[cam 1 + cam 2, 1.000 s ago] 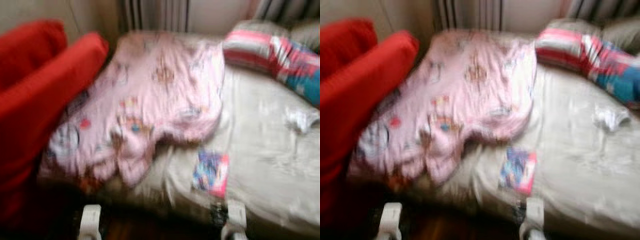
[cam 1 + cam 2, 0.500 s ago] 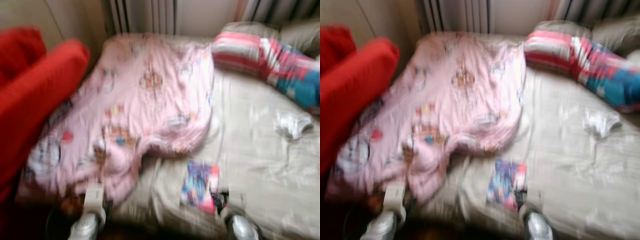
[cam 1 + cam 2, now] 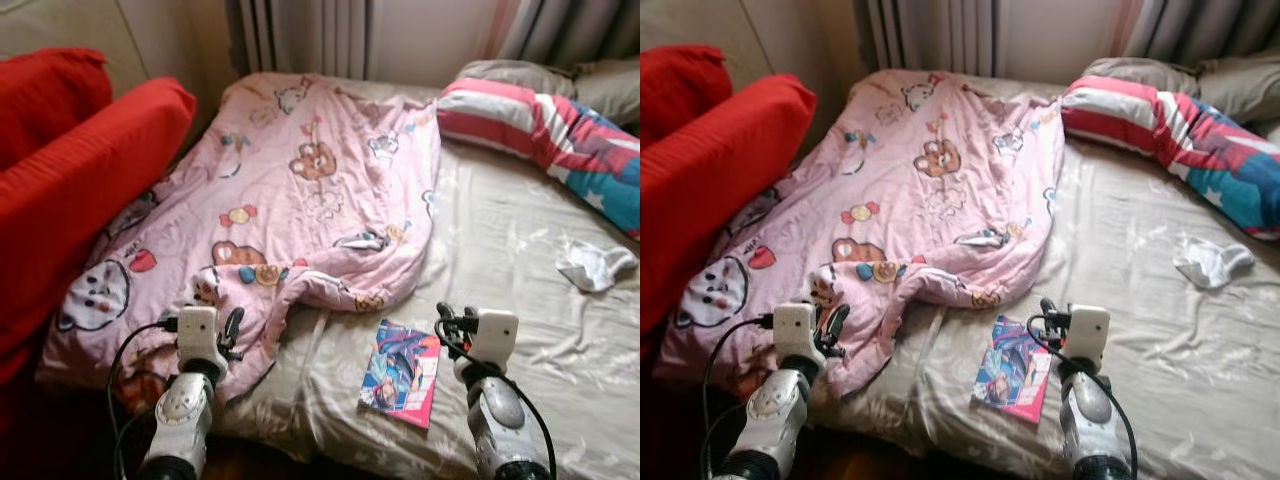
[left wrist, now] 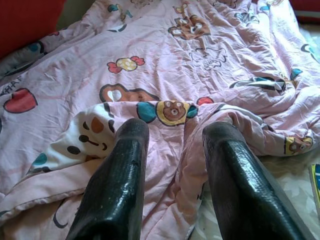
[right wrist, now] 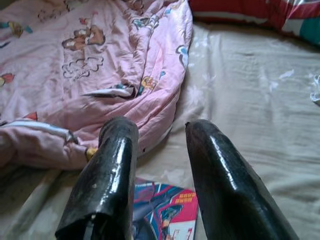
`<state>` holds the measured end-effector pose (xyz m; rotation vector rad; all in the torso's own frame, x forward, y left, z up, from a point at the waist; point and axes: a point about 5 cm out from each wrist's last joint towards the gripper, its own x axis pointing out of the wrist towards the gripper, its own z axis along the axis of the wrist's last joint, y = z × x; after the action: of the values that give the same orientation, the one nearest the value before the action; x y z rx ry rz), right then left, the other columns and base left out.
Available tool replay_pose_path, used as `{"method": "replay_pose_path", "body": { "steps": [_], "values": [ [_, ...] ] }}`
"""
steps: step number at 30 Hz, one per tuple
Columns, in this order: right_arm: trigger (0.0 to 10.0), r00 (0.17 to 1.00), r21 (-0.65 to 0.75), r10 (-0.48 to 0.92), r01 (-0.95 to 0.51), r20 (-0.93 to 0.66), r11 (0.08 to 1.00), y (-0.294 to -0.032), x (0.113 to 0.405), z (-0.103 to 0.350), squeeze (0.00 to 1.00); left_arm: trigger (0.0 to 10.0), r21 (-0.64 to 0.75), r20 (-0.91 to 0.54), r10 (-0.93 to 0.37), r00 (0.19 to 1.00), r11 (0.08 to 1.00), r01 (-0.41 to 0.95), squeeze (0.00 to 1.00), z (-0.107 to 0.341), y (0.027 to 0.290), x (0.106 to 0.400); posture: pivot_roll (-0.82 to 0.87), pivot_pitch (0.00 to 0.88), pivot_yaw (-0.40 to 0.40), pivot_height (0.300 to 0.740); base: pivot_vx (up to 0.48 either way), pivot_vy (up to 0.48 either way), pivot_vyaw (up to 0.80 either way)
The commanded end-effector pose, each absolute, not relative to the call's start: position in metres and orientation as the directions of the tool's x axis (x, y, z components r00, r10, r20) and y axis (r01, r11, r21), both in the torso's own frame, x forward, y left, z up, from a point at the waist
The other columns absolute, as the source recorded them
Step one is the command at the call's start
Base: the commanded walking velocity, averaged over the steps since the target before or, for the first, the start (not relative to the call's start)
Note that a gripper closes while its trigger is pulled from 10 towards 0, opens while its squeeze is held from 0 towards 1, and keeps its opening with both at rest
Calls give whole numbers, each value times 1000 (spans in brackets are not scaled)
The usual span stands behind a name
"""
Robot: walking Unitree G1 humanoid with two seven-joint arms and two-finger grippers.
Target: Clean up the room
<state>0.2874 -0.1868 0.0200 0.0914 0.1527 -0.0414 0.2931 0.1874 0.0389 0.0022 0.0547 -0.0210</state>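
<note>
While both grippers hover empty, pink blanket (image 3: 300, 190) covers bed (image 3: 520, 250).

Layout of items on the bed (image 3: 520, 250), placed relative to the blanket (image 3: 300, 190).

The blanket lay spread over the left part of the bed, its far edge near the curtain (image 3: 300, 35) behind it. Cushions (image 3: 80, 170) stood left of the blanket, touching its edge. A magazine (image 3: 402, 372) lay on the sheet just before the blanket's near right corner. A striped pillow (image 3: 540, 125) lay right of the blanket at the far side, and a sock (image 3: 592, 267) lay well to the right. The left gripper (image 4: 172, 145) hovered over the blanket's near edge; the right gripper (image 5: 157, 145) hung above the magazine.
</note>
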Motion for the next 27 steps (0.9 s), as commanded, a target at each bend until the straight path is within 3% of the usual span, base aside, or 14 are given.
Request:
{"method": "replay_pose_path", "body": {
  "steps": [1, 4, 13, 27],
  "values": [
    [10000, 987, 80, -31, 44, -160, 996, -185, 284, 17, 0, 10000, 2, -48, -25, 999, 1000, 25, 0, 39, 186, 290, -85, 131, 1, 740, 0, 0, 0],
    [10000, 979, 74, -34, 50, -200, 996, -183, 281, 12, 0, 10000, 1, -59, -29, 998, 1000, 29, 0, 36, 185, 286, -77, 125, 3, 740, 0, 0, 0],
    [10000, 973, 92, -26, 48, -230, 995, -176, 280, 8, 0, 10000, 17, -71, -42, 997, 999, 44, 0, 38, 185, 287, -80, 110, 10, 673, 0, 0, 0],
    [10000, 968, 99, -35, 61, -249, 993, -177, 280, 6, 0, 10000, 23, -78, -57, 995, 998, 59, 0, 39, 183, 288, -77, 110, 7, 664, 0, 0, 0]
  ]
}}
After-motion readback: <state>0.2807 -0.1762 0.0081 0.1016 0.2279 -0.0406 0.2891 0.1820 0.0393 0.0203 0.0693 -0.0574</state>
